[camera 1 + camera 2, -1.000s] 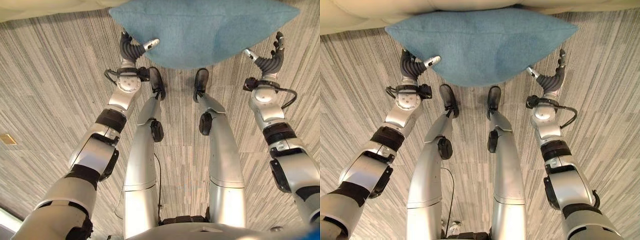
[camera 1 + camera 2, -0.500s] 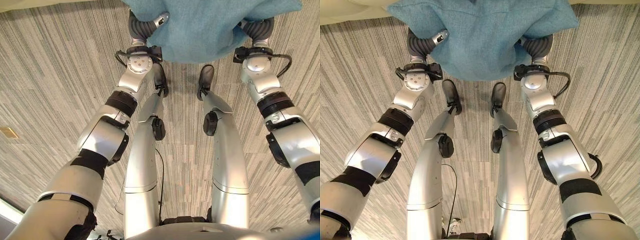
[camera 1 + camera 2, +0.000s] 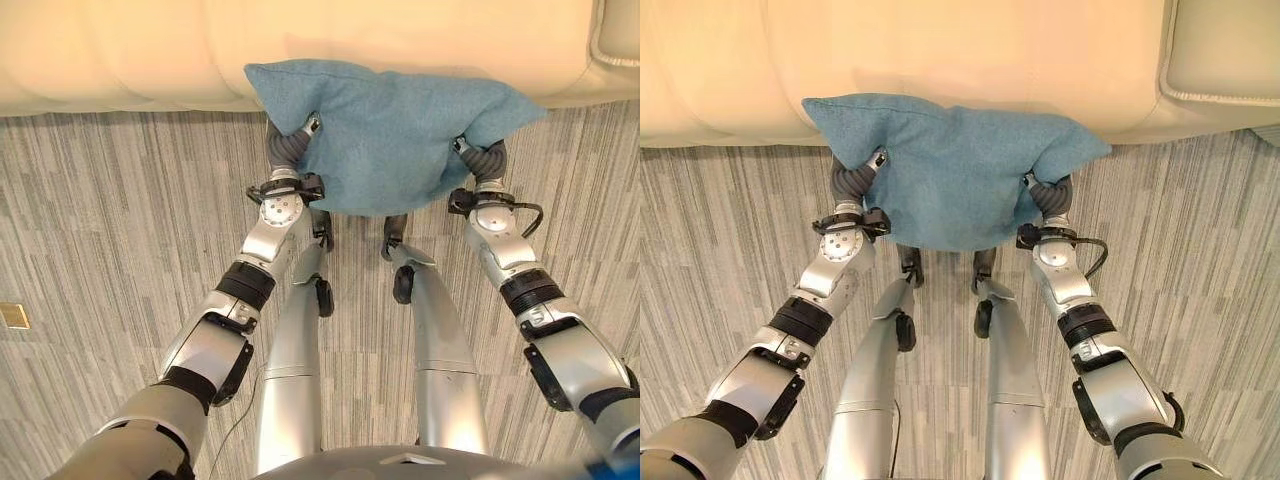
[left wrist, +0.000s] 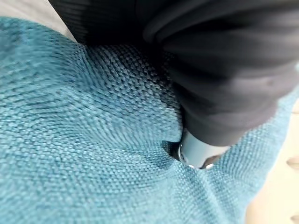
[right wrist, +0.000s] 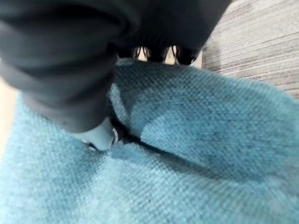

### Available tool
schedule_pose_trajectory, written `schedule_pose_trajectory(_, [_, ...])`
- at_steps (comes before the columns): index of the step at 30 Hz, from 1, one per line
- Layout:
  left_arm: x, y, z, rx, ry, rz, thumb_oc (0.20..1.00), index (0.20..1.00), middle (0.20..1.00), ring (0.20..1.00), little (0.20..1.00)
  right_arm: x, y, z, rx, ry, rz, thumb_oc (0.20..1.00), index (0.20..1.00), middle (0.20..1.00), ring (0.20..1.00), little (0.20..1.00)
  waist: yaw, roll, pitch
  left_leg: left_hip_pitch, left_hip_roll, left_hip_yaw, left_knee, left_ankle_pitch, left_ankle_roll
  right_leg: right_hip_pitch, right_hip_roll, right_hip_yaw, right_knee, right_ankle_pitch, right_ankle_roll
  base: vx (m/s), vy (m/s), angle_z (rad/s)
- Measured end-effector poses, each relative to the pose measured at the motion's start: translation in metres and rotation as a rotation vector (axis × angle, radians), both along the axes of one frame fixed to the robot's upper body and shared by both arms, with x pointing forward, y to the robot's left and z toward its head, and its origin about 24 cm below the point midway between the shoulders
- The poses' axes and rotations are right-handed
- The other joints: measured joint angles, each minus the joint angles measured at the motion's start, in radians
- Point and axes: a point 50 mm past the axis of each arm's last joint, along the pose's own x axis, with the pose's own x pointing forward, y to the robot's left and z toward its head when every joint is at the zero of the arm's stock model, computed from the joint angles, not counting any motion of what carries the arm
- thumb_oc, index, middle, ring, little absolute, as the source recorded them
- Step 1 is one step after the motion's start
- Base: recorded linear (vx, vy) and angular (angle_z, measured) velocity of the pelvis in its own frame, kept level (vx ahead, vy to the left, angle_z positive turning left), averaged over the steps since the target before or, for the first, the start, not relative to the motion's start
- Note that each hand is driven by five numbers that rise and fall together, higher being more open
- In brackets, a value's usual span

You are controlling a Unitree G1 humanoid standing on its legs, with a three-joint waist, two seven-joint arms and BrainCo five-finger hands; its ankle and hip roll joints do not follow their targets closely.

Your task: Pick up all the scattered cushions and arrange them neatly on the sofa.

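Note:
I hold a teal fabric cushion [image 3: 390, 130] off the floor between both hands, in front of the cream sofa [image 3: 150, 50]. My left hand [image 3: 287, 150] grips its left side, the thumb lying on the near face and the fingers hidden behind. On the opposite side my right hand [image 3: 488, 160] grips the same way. Up close in the left wrist view, the left hand [image 4: 210, 70] digs its thumb into the cushion's weave [image 4: 70, 154]. The right wrist view has the right hand [image 5: 70, 56] pinching the cushion [image 5: 210, 140], dark fingertips curled over its edge.
The sofa's long seat front runs across the back, with a separate padded section [image 3: 1225, 50] at the far right. Grey striped carpet [image 3: 100, 220] lies below, and a small brass floor plate [image 3: 13, 316] sits at the left edge.
Both hands moved in from beside the cushion, closed on its two sides and lifted it. The camera has tilted up, bringing the sofa into view.

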Motion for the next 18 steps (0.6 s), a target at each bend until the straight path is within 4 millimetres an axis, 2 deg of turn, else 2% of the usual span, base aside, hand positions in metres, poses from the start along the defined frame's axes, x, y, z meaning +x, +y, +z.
schedule_pose_trajectory(1, [-0.003,0.003,-0.010,0.000,0.030,0.008,0.200,0.200,0.200,0.200,0.200,-0.004,0.001,-0.008,0.005,0.019,0.007,0.200,0.200,0.200,0.200,0.200,-0.004,0.001,0.012,0.043,0.000,-0.012,-0.005,0.000,0.000,0.053,0.000,-0.013,-0.012,0.000,0.000,-0.06,-0.019,0.21])
schedule_pose_trajectory(3, [-0.026,0.006,-0.041,0.006,0.081,-0.022,0.200,0.200,0.200,0.200,0.200,-0.026,0.002,-0.037,0.072,0.053,0.027,0.200,0.200,0.200,0.200,0.200,-0.001,-0.006,0.011,0.214,-0.003,-0.029,-0.070,-0.005,-0.010,0.231,0.005,-0.033,-0.076,-0.007,-0.002,0.03,-0.022,0.15])
schedule_pose_trajectory(4, [-0.041,0.009,-0.061,0.011,0.113,-0.032,0.200,0.200,0.200,0.200,0.200,-0.040,0.003,-0.056,0.096,0.088,0.038,0.200,0.200,0.200,0.200,0.200,0.000,-0.013,-0.025,0.299,-0.008,-0.034,-0.111,-0.017,-0.029,0.318,0.009,-0.032,-0.123,-0.018,0.005,0.06,-0.019,0.04])
schedule_pose_trajectory(5, [-0.052,0.013,-0.081,0.011,0.169,-0.033,0.200,0.200,0.200,0.200,0.200,-0.054,0.003,-0.077,0.109,0.148,0.043,0.200,0.200,0.200,0.200,0.200,0.003,-0.020,-0.064,0.377,-0.008,-0.040,-0.083,-0.051,-0.051,0.426,0.010,-0.037,-0.162,-0.024,0.004,0.10,-0.012,-0.03])
schedule_pose_trajectory(6, [-0.057,0.013,-0.089,0.006,0.196,-0.035,0.200,0.200,0.200,0.200,0.200,-0.059,0.003,-0.085,0.108,0.173,0.047,0.200,0.200,0.200,0.200,0.200,0.002,-0.021,-0.092,0.408,-0.010,-0.040,-0.093,-0.066,-0.027,0.458,0.013,-0.032,-0.164,-0.032,0.020,0.10,-0.022,-0.06])
schedule_pose_trajectory(7, [-0.065,0.018,-0.102,0.020,0.237,-0.039,0.200,0.200,0.200,0.200,0.200,-0.068,0.003,-0.098,0.117,0.216,0.052,0.200,0.200,0.200,0.200,0.200,0.003,-0.038,-0.142,0.486,-0.019,-0.038,-0.148,-0.065,-0.030,0.525,0.012,-0.028,-0.208,-0.021,0.042,0.28,-0.033,-0.02])
schedule_pose_trajectory(8, [-0.077,0.027,-0.118,0.042,0.291,-0.025,0.200,0.200,0.200,0.200,0.200,-0.077,0.004,-0.109,0.119,0.254,0.066,0.200,0.200,0.200,0.200,0.200,0.010,-0.043,-0.169,0.580,-0.018,-0.037,-0.194,-0.055,-0.035,0.626,0.020,-0.036,-0.265,-0.014,0.052,0.27,-0.031,-0.03])
schedule_pose_trajectory(9, [-0.094,0.032,-0.136,0.038,0.353,-0.039,0.200,0.200,0.200,0.200,0.200,-0.094,0.004,-0.123,0.132,0.307,0.086,0.200,0.200,0.200,0.200,0.200,0.020,-0.039,-0.170,0.741,-0.011,-0.033,-0.274,-0.035,-0.030,0.803,0.040,-0.052,-0.374,0.019,0.061,0.29,-0.031,0.07])
schedule_pose_trajectory(10, [-0.108,0.035,-0.150,0.047,0.410,-0.040,0.200,0.200,0.200,0.200,0.200,-0.105,0.004,-0.133,0.120,0.344,0.098,0.200,0.200,0.200,0.200,0.200,0.020,-0.034,-0.217,0.812,-0.013,-0.037,-0.305,-0.042,-0.018,0.886,0.044,-0.062,-0.428,0.014,0.066,0.17,-0.027,0.09])
schedule_pose_trajectory(11, [-0.110,0.036,-0.152,0.047,0.416,-0.036,0.200,0.200,0.200,0.200,0.200,-0.105,0.004,-0.133,0.112,0.342,0.101,0.200,0.200,0.200,0.200,0.200,0.025,-0.032,-0.257,0.815,-0.015,-0.039,-0.323,-0.051,-0.020,0.889,0.045,-0.063,-0.438,0.008,0.075,0.16,-0.042,0.15])
schedule_pose_trajectory(12, [-0.111,0.039,-0.152,0.046,0.415,-0.029,0.200,0.200,0.200,0.200,0.200,-0.104,0.004,-0.131,0.094,0.335,0.113,0.200,0.200,0.200,0.200,0.200,0.027,-0.030,-0.258,0.848,-0.015,-0.040,-0.347,-0.031,-0.010,0.928,0.052,-0.068,-0.468,0.025,0.073,0.19,-0.071,0.08])
schedule_pose_trajectory(13, [-0.121,0.043,-0.161,0.038,0.454,-0.021,0.200,0.200,0.200,0.200,0.200,-0.111,0.005,-0.137,0.069,0.365,0.130,0.200,0.200,0.200,0.200,0.200,0.025,-0.031,-0.260,0.937,-0.017,-0.042,-0.381,-0.026,-0.009,1.036,0.063,-0.068,-0.543,0.038,0.084,0.11,-0.061,0.09])
schedule_pose_trajectory(18, [-0.120,0.040,-0.157,0.049,0.432,-0.022,0.200,0.200,0.200,0.200,0.200,-0.113,0.003,-0.135,0.033,0.356,0.124,0.200,0.200,0.200,0.200,0.200,0.024,-0.031,-0.266,1.021,-0.008,-0.043,-0.404,-0.031,-0.015,1.155,0.088,-0.074,-0.637,0.061,0.084,0.05,-0.078,0.01])
